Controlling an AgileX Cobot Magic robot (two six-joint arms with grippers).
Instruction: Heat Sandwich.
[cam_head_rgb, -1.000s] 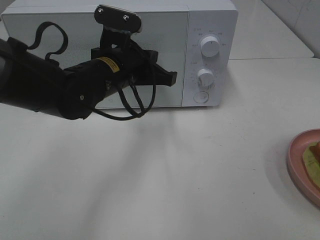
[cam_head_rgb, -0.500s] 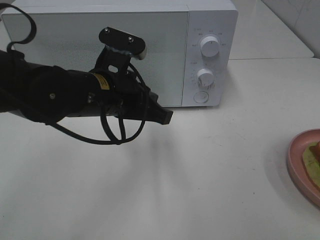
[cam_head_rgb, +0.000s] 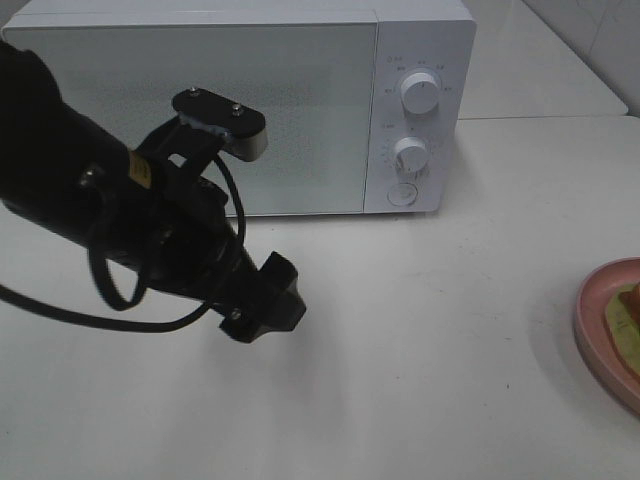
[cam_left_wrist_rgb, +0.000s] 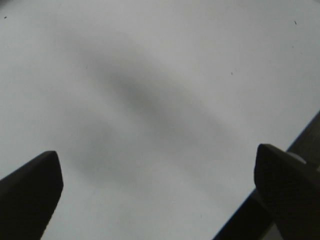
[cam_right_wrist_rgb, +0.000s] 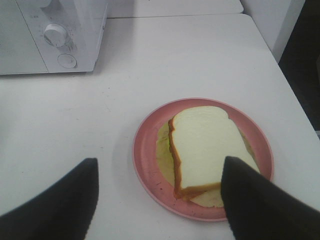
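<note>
The sandwich (cam_right_wrist_rgb: 207, 147), white bread with a tan crust, lies on a round pink plate (cam_right_wrist_rgb: 150, 160) on the white table. My right gripper (cam_right_wrist_rgb: 160, 200) hovers above the plate, open and holding nothing. From above, only the plate's rim (cam_head_rgb: 600, 325) and a sliver of the sandwich (cam_head_rgb: 630, 318) show at the right edge. The white microwave (cam_head_rgb: 240, 100) stands at the back with its door shut. In front of it, low over the table, my left gripper (cam_head_rgb: 268, 305) is open; in the left wrist view its fingertips (cam_left_wrist_rgb: 30, 192) stand far apart over bare tabletop.
The microwave's control panel carries two knobs (cam_head_rgb: 421, 92) and a round button (cam_head_rgb: 402, 194), right of the door. The right wrist view shows the same panel (cam_right_wrist_rgb: 59, 35). The table's right edge (cam_right_wrist_rgb: 295, 100) runs close beside the plate.
My left arm has dropped away from the microwave door, down toward the table's front. Its gripper has stayed wide open. The plate and sandwich have not moved.
</note>
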